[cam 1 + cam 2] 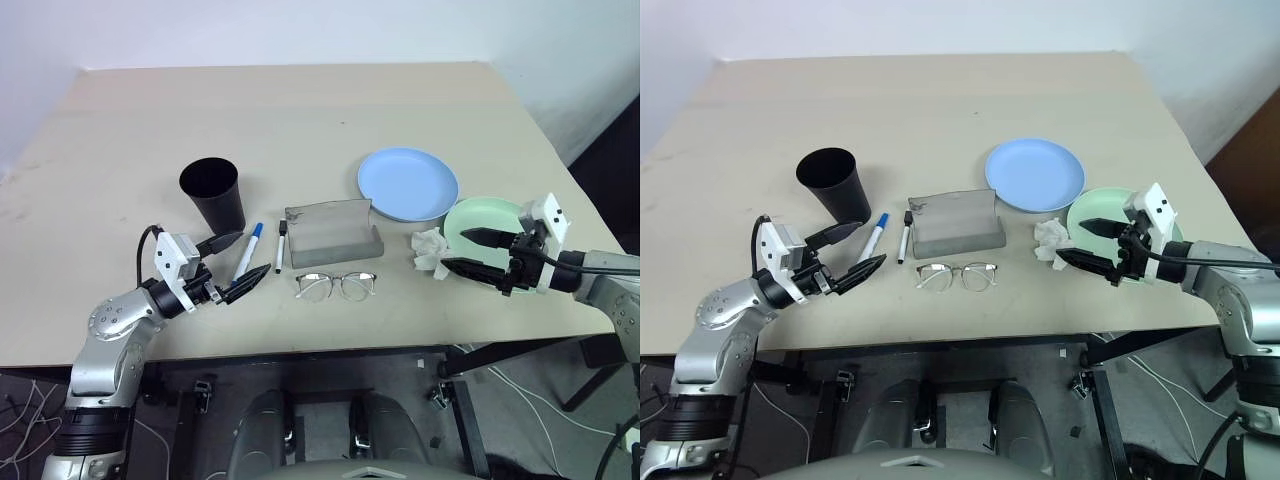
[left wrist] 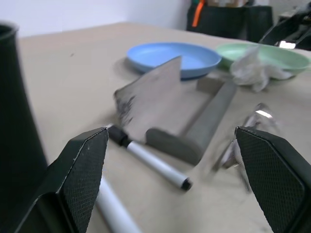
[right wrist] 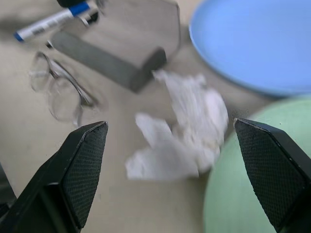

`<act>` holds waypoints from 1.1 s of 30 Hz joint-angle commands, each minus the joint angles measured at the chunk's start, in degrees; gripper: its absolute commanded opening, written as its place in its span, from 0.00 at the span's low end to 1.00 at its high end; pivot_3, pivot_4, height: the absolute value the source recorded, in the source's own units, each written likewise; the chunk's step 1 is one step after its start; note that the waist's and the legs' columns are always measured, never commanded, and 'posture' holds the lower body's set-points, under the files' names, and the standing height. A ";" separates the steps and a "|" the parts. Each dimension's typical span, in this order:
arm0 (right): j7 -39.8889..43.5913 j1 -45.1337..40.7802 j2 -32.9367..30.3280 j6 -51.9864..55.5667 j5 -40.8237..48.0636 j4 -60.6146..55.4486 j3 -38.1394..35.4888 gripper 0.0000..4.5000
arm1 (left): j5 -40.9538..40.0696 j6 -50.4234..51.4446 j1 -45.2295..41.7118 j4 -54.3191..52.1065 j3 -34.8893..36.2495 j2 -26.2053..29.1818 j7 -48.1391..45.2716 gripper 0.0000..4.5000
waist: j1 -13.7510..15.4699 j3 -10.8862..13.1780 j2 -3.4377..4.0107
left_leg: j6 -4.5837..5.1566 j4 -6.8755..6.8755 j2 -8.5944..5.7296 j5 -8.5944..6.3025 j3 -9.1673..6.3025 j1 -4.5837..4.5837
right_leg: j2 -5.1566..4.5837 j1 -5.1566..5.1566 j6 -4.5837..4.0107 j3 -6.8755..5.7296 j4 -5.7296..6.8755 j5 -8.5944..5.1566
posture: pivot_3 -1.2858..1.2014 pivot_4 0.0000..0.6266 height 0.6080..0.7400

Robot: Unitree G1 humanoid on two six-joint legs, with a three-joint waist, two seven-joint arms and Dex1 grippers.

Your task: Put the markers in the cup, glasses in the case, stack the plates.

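On the tan table, the black cup [image 1: 213,194] stands upright at the left. Two markers lie beside it: the blue-capped one [image 1: 248,252] and the black-capped one [image 1: 281,245]. The grey case [image 1: 332,232] stands open in the middle, with the wire glasses [image 1: 336,285] in front of it. The light blue plate [image 1: 408,183] lies behind the mint green plate [image 1: 482,222]. My left gripper [image 1: 235,263] hovers open just in front of the cup and the blue-capped marker. My right gripper [image 1: 466,250] is open over the green plate's near edge, pointing at the tissue.
A crumpled white tissue [image 1: 430,250] lies against the green plate's left rim. The far half of the table [image 1: 290,110] is bare. The table's front edge runs just below the glasses, its right edge close past the green plate.
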 commanded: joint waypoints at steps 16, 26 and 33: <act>1.75 2.47 -3.38 -4.67 -11.42 4.79 4.58 0.97 | -2.29 10.01 -1.70 -11.74 -3.38 6.94 -2.52 0.98 | 0.02 -0.02 0.03 | 0.02 0.04 0.00 0.02 0.00 0.00 | 0.02 0.02 0.05 0.00 0.00 0.02 | 0.52 0.24 0.70; 1.32 -0.36 -2.32 -6.22 -14.16 7.83 5.88 0.61 | 1.68 11.59 -4.22 -10.29 -6.34 8.10 -1.26 0.98 | 0.02 -0.02 0.04 | 0.01 0.05 0.00 0.03 0.00 0.03 | 0.04 0.04 0.05 0.00 0.00 0.02 | 0.52 0.24 0.70; 0.42 -1.02 -2.44 -6.08 -13.98 7.82 4.68 0.10 | 2.25 11.87 -3.43 -10.53 -7.05 8.58 -1.69 0.98 | -0.17 -0.02 0.04 | 0.03 0.10 0.00 0.04 0.01 0.04 | 0.05 0.08 0.12 -0.01 0.00 0.06 | 0.52 0.24 0.70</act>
